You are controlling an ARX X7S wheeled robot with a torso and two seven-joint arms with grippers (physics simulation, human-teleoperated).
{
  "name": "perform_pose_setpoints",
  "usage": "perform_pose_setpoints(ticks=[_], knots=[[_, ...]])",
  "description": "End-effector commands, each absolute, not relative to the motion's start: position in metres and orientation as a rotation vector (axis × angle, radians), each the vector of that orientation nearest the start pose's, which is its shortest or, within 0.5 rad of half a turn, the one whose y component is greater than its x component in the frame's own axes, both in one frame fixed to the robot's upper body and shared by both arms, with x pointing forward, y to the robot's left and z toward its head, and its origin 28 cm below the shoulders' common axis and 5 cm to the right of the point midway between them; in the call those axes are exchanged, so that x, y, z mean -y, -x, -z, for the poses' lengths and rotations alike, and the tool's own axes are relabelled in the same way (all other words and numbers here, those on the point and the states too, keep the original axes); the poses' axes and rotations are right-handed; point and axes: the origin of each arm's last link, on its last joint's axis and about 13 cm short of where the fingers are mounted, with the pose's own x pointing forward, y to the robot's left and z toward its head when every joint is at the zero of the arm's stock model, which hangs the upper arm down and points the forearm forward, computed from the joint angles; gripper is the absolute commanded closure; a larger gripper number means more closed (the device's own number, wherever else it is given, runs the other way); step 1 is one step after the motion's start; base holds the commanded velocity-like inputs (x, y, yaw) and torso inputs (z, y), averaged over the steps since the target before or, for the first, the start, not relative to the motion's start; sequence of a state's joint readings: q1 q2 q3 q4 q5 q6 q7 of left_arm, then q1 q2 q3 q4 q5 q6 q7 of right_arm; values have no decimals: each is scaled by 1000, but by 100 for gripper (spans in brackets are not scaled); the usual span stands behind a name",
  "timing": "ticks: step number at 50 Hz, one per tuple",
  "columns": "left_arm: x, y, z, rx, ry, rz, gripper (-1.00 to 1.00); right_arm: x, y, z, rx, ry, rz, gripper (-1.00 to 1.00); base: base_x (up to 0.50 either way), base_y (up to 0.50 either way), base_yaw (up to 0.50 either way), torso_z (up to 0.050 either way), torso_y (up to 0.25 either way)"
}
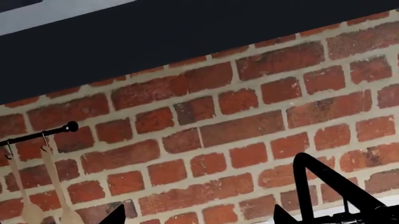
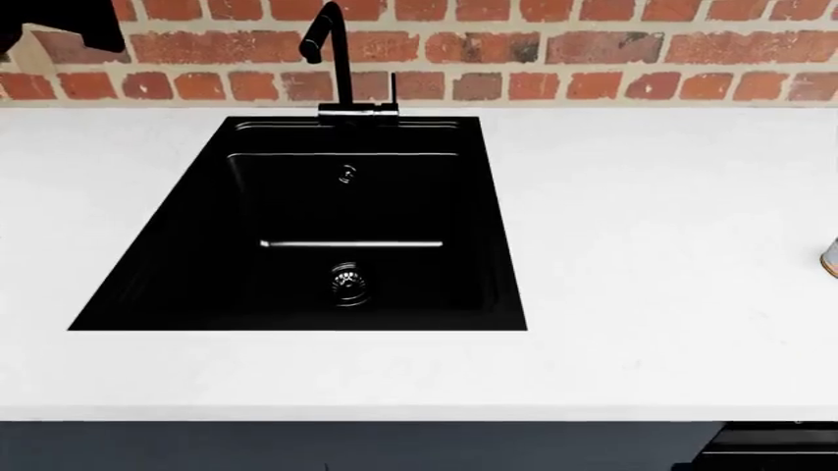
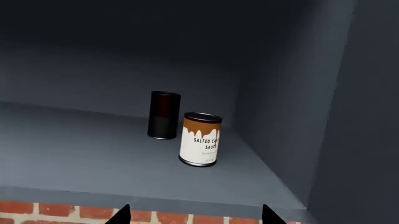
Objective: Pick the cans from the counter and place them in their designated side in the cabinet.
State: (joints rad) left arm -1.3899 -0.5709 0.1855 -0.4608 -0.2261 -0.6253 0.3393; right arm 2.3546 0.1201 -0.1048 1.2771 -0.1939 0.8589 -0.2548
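The right wrist view looks into a dark grey-blue cabinet point(image 3: 74, 154), where the shorter tin with the white and brown label point(image 3: 200, 139) stands upright on the shelf, near the right-hand side wall. Just behind it, a little apart, stands a dark cylindrical container point(image 3: 164, 115), also upright. The right gripper point(image 3: 196, 215) shows only as two black fingertips point(image 3: 121, 215) at the picture's lower edge; they are spread wide with nothing between them, and the tin sits well clear of them, farther into the cabinet.

The head view shows none of that. It looks down on the broad white counter point(image 2: 654, 216) with its black rectangular sink point(image 2: 308, 231) and black tap point(image 2: 334, 59) before a red brick wall point(image 2: 590, 49). At the far right edge, a sliver of a metal-rimmed object point(image 2: 829, 257) rests on the counter, too cropped to identify.

The left wrist view faces the brick wall beneath a dark cabinet underside point(image 1: 156, 37), with a black rail point(image 1: 37, 135) carrying hanging wooden spoons point(image 1: 62, 196). The left gripper point(image 1: 196, 217) appears as two black tips set apart, gripping nothing.
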Motion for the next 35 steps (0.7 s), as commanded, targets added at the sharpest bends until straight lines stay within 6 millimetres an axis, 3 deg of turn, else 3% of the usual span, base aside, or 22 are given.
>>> perform_pose_setpoints(ticks=[1,10,12,14,16,24,30,35], knots=[[-363,-351,-338,269,-193,17,-100,166,-316,-547,184,136,12,-100,0,0,0,0,0],[-350,-343,-325,299,-154,37,-100,164,-324,-546,274,151,-2,-100,0,0,0,0,0],[-345,-338,-323,319,-142,33,-100,166,-331,-521,217,136,13,-100,0,0,0,0,0],[-341,-332,-321,345,-132,27,-100,164,-321,-513,283,183,21,-100,0,0,0,0,0],[-337,-326,-320,362,-119,29,-100,159,-298,-512,404,255,32,-100,0,0,0,0,0],[-329,-310,-317,395,-94,43,-100,154,-255,-469,452,273,-2,-100,0,0,0,0,0],[-323,-299,-314,424,-72,49,-100,145,-237,-425,460,306,-18,-100,0,0,0,0,0],[-320,-291,-312,435,-44,67,-100,144,-232,-411,471,313,-39,-100,0,0,0,0,0]])
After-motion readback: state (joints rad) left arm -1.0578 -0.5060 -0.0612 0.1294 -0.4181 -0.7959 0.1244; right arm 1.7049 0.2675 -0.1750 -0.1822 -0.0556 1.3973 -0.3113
